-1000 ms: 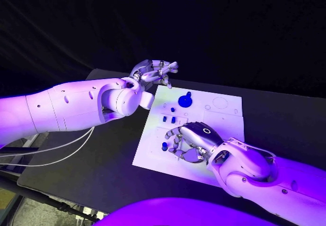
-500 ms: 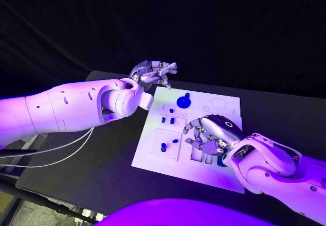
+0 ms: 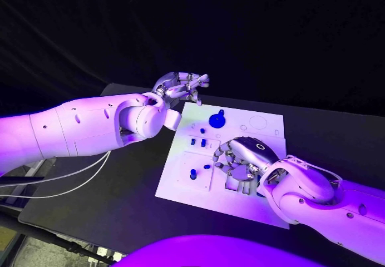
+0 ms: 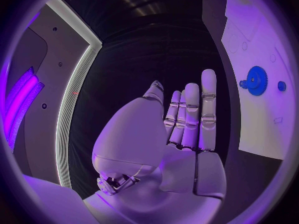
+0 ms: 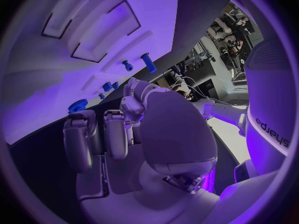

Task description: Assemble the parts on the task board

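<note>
The white task board (image 3: 183,188) lies in the middle of the black table. On it a blue gear (image 3: 217,118) stands near the far edge, with small blue pegs (image 3: 192,174) spread over its left half. My right hand (image 3: 241,160) hovers over the board's middle, fingers curled down, and I see nothing in them. In the right wrist view a blue peg (image 5: 148,62) and the gear (image 5: 77,105) lie beyond the bent fingers (image 5: 115,129). My left hand (image 3: 183,86) is raised off the board's far left corner, fingers straight and holding nothing (image 4: 187,119).
Black table (image 3: 120,194) surrounds the board on all sides. Recesses and outlines mark the board's right half (image 3: 261,121). My left forearm (image 3: 88,125) spans the table's left side. White cables (image 3: 72,178) hang below it.
My right hand swung from the board's near left part toward its right side, then came back a little to the middle. The left hand has stayed in place.
</note>
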Controlling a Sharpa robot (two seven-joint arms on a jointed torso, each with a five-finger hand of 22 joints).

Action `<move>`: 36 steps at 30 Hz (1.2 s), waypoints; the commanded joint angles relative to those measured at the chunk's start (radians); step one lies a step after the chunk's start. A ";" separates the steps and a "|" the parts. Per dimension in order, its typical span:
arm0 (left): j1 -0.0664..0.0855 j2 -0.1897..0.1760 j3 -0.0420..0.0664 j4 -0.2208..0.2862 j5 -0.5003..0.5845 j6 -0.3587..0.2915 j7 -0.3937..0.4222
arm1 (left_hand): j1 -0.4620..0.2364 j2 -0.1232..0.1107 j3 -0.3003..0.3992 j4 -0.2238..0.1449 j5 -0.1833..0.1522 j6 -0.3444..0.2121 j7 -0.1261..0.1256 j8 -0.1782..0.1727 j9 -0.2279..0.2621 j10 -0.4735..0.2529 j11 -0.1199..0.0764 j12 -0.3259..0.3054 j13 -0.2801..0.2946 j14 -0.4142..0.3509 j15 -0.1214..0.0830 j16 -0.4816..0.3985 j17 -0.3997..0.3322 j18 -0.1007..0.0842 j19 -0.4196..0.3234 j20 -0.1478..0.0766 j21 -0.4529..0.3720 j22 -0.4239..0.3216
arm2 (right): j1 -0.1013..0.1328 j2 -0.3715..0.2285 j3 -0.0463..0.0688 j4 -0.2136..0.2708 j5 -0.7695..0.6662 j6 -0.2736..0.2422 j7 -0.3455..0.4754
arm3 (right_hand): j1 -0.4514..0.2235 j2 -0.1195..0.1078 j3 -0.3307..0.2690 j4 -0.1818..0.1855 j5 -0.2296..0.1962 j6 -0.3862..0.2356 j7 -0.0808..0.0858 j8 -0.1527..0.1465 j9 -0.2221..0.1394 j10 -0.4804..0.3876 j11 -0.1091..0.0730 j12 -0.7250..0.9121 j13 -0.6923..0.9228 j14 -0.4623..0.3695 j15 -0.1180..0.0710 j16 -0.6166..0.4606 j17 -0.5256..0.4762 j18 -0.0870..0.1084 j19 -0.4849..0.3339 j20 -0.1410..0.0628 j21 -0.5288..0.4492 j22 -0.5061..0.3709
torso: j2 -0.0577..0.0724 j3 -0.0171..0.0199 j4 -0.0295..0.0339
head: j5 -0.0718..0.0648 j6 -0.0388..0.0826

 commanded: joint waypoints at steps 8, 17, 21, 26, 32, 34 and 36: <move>0.001 0.001 0.001 0.003 0.001 0.016 0.005 | 0.004 -0.009 0.006 0.001 0.004 -0.008 0.003 0.006 -0.001 -0.006 -0.002 0.004 -0.001 -0.006 -0.001 -0.003 -0.002 0.014 -0.006 0.000 0.004 0.002 | -0.011 0.039 -0.005 -0.030 -0.057 0.101 -0.057 | -0.012 -0.001 -0.007 -0.005 -0.039 0.011 -0.004 0.012 0.002 0.015 -0.004 0.035 0.036 0.062 -0.011 0.009 0.026 -0.021 0.103 -0.010 0.010 0.263 | 0.001 -0.0006 0.0000 | 0.002 -0.006; 0.001 0.000 0.001 0.003 0.001 0.016 0.004 | 0.004 -0.009 0.006 0.001 0.004 -0.008 0.003 0.006 -0.001 -0.006 -0.002 0.004 -0.001 -0.006 -0.001 -0.003 -0.002 0.014 -0.006 0.000 0.004 0.002 | -0.017 0.057 -0.006 -0.040 -0.075 0.098 -0.079 | -0.016 -0.002 -0.009 -0.004 -0.041 0.011 -0.003 0.013 0.001 0.011 -0.004 0.029 0.032 0.062 -0.011 0.009 0.027 -0.021 0.103 -0.011 0.012 0.263 | -0.001 -0.0003 -0.0010 | 0.004 -0.010; 0.001 0.000 0.001 0.003 0.001 0.017 0.004 | 0.004 -0.009 0.006 0.001 0.004 -0.008 0.003 0.006 -0.001 -0.006 -0.002 0.004 -0.001 -0.006 -0.001 -0.003 -0.002 0.014 -0.006 0.000 0.004 0.002 | -0.018 0.062 -0.006 -0.043 -0.080 0.087 -0.089 | -0.020 -0.001 -0.011 -0.001 -0.041 0.011 -0.003 0.013 0.001 0.011 -0.004 0.030 0.034 0.062 -0.011 0.010 0.028 -0.021 0.103 -0.011 0.012 0.263 | -0.001 -0.0002 -0.0006 | 0.004 -0.010; 0.001 -0.001 0.001 0.004 0.001 0.018 0.002 | 0.004 -0.009 0.006 0.001 0.004 -0.008 0.003 0.006 -0.001 -0.006 -0.002 0.004 -0.001 -0.006 -0.001 -0.003 -0.002 0.014 -0.006 0.000 0.004 0.002 | -0.020 0.070 -0.006 -0.046 -0.084 0.077 -0.097 | -0.026 -0.001 -0.013 0.003 -0.041 0.011 -0.004 0.014 0.000 0.015 -0.004 0.037 0.040 0.062 -0.011 0.011 0.030 -0.021 0.103 -0.011 0.012 0.263 | 0.000 -0.0003 -0.0009 | 0.005 -0.010; 0.001 -0.002 0.001 0.004 0.001 0.018 0.001 | 0.004 -0.009 0.006 0.001 0.004 -0.008 0.003 0.006 -0.001 -0.006 -0.002 0.004 -0.001 -0.006 -0.001 -0.003 -0.002 0.014 -0.006 0.000 0.004 0.002 | -0.021 0.073 -0.006 -0.046 -0.086 0.067 -0.103 | -0.029 -0.002 -0.015 0.005 -0.041 0.011 -0.004 0.015 0.000 0.015 -0.004 0.038 0.042 0.063 -0.011 0.011 0.030 -0.021 0.103 -0.011 0.012 0.263 | -0.001 -0.0001 -0.0006 | 0.007 -0.010; 0.001 -0.002 0.001 0.004 0.001 0.018 0.001 | 0.004 -0.009 0.006 0.001 0.004 -0.008 0.003 0.006 -0.001 -0.006 -0.002 0.004 -0.001 -0.006 -0.001 -0.003 -0.002 0.014 -0.006 0.000 0.004 0.002 | -0.022 0.070 -0.006 -0.044 -0.088 0.063 -0.105 | -0.030 -0.002 -0.016 0.006 -0.041 0.011 -0.004 0.016 0.000 0.016 -0.004 0.039 0.043 0.062 -0.011 0.011 0.029 -0.021 0.103 -0.011 0.012 0.263 | -0.001 -0.0002 -0.0002 | 0.007 -0.010; 0.001 -0.002 0.001 0.004 0.001 0.019 0.000 | 0.007 -0.010 0.008 0.001 0.005 -0.008 0.003 0.007 -0.001 -0.009 -0.002 0.006 -0.002 -0.008 0.000 -0.002 -0.002 0.014 -0.007 0.000 0.004 0.002 | -0.022 0.065 -0.006 -0.040 -0.091 0.059 -0.107 | -0.031 -0.002 -0.016 0.007 -0.040 0.011 -0.004 0.016 0.000 0.016 -0.004 0.039 0.043 0.062 -0.011 0.010 0.029 -0.021 0.103 -0.011 0.012 0.263 | -0.001 -0.0004 0.0001 | 0.006 -0.009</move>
